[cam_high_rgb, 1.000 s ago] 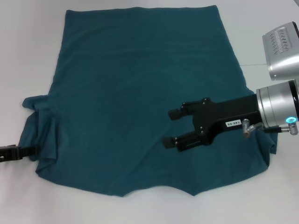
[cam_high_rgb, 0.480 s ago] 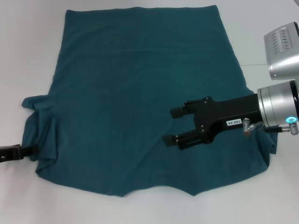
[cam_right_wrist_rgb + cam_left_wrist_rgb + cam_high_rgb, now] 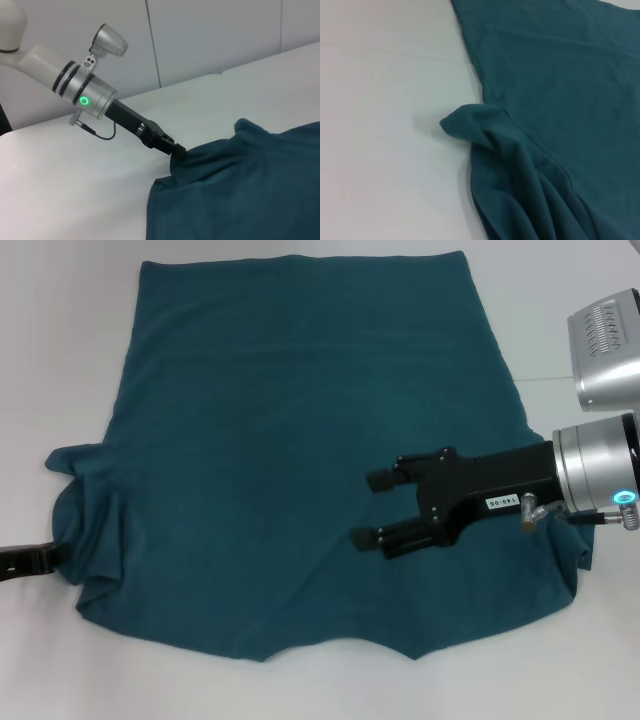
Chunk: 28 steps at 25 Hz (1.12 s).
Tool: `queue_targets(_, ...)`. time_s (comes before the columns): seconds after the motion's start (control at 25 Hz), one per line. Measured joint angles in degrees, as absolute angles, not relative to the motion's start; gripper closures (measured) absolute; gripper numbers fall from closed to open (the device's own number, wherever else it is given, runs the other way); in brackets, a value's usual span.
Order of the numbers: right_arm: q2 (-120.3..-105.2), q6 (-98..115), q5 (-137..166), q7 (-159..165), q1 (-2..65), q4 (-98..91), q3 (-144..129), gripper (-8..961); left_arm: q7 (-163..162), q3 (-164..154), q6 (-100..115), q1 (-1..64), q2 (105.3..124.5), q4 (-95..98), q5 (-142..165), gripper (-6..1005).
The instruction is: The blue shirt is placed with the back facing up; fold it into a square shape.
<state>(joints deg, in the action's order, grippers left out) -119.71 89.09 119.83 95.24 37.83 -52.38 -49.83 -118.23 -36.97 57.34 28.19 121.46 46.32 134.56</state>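
The blue shirt (image 3: 300, 450) lies back-up across the white table (image 3: 60, 360). My left gripper (image 3: 177, 151) is closing on the bunched left sleeve (image 3: 485, 127) at the table's left edge — the body lies rightward (inward). My right gripper (image 3: 375, 508) hovers spread above the shirt.

White table (image 3: 60, 360) under me, plain matte surface. Only the blue shirt (image 3: 300, 440) lies on it, spread plain side up, hem edge far from me, neckline edge near. Its sleeve on my left (image 3: 85, 530) is bunched into folds; the rest lies mostly flat.
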Motion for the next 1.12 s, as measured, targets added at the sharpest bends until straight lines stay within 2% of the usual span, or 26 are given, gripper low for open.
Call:
queue_targets(0.24, -119.77, 89.0, 118.8, 95.2, 37.8, -52.4, -49.8, 40, -118.7, -36.9, 57.5, 28.6, 121.47, 46.3, 134.4, 913)
queue_targets(0.72, -119.91, 86.8, 115.0, 91.2, 35.3, -50.1, -49.8, 41, -118.9, -36.8, 65.7, 28.6, 120.46, 51.7, 131.3, 998)
queue_targets(1.12, -119.76, 86.6, 110.9, 88.3, 31.9, -49.1, -49.8, 45, -117.9, -43.2, 68.1, 30.8, 122.13, 56.5, 131.3, 998)
